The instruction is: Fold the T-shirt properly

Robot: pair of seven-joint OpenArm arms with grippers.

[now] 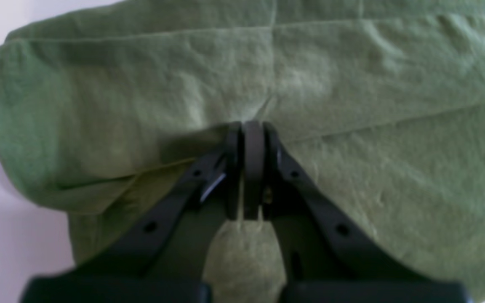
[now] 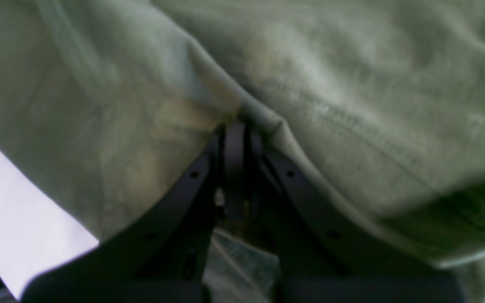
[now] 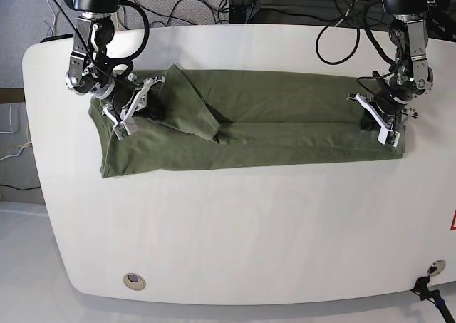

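T-shirt [image 3: 285, 127] lies as a long band across the far half of the white table [image 3: 235, 230], one sleeve flopped over its middle. Left gripper [image 1: 249, 126] and right gripper [image 2: 236, 124] are each pinched fully closed on a fold of cloth at opposite ends. Judgement: keep both ends level and taut, so the fold lands square.

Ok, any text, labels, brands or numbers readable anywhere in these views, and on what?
No readable text in any view.
T-shirt: plain green cloth, no print or label showing.
Table: a red mark at the right edge, cut off, unreadable.
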